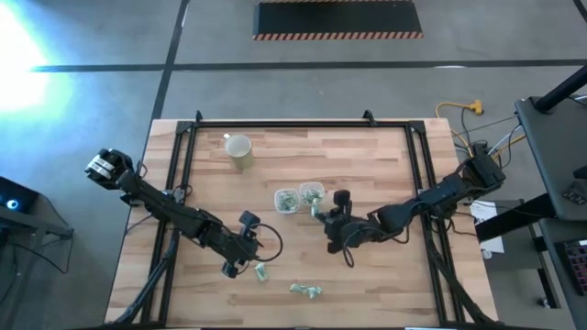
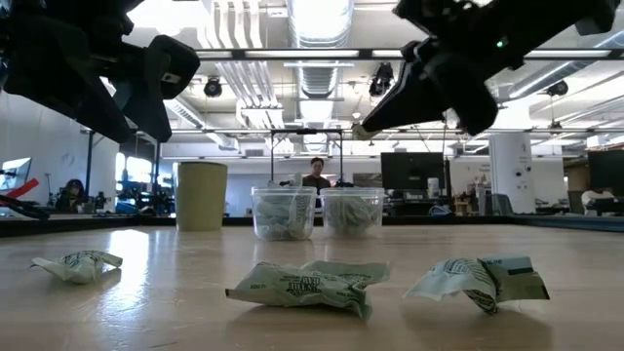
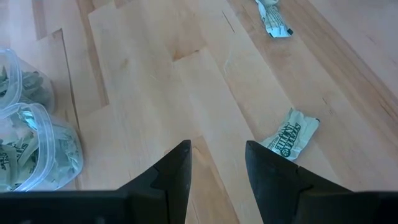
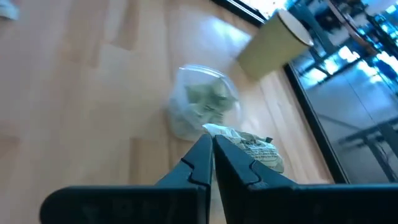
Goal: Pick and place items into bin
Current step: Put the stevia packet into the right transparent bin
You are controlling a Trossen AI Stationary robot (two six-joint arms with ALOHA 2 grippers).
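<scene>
- Pale wood worktop (image 1: 367, 156), with two clear plastic tubs (image 1: 286, 199) sitting side by side near the middle of the high view, second tub (image 1: 312, 192) touching the first. Both are partly filled with crinkly green-and-white wrapped items.
- One beige cup (image 1: 238, 150) stands upright in the upper left part of the worktop, well apart from the tubs.
- Loose items still on the wood: I count three in the low view, one at the left (image 2: 76, 264), one in the middle (image 2: 307, 284), one at the right (image 2: 478, 279).
- Left tool (image 1: 235, 266) hangs at lower centre-left, fingers spread and grasping nothing, with an item (image 3: 289, 135) just beside it.
- Right tool (image 1: 318, 212) is clenched right next to the tubs, pinching a wrapped item (image 4: 249, 147).
</scene>
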